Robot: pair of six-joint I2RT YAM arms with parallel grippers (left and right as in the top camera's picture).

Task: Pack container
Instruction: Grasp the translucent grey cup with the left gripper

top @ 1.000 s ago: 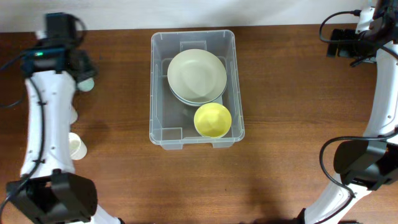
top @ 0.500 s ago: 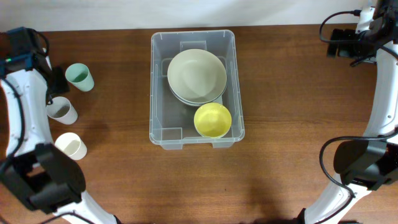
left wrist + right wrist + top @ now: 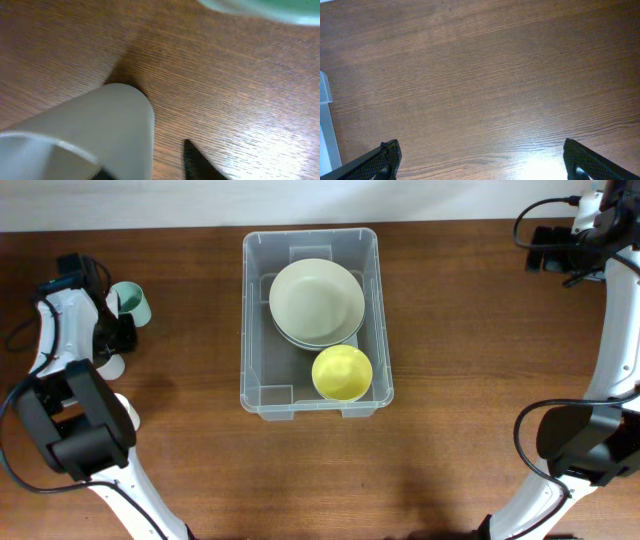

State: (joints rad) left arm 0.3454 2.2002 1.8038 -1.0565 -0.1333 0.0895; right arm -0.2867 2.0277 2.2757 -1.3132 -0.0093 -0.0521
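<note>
Overhead: green cup (image 3: 131, 302), likely touching left arm (image 3: 66, 325)

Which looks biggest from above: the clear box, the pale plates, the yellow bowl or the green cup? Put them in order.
Overhead view, largest to smallest:
1. container
2. pale plates
3. yellow bowl
4. green cup, clearly the smallest
</note>
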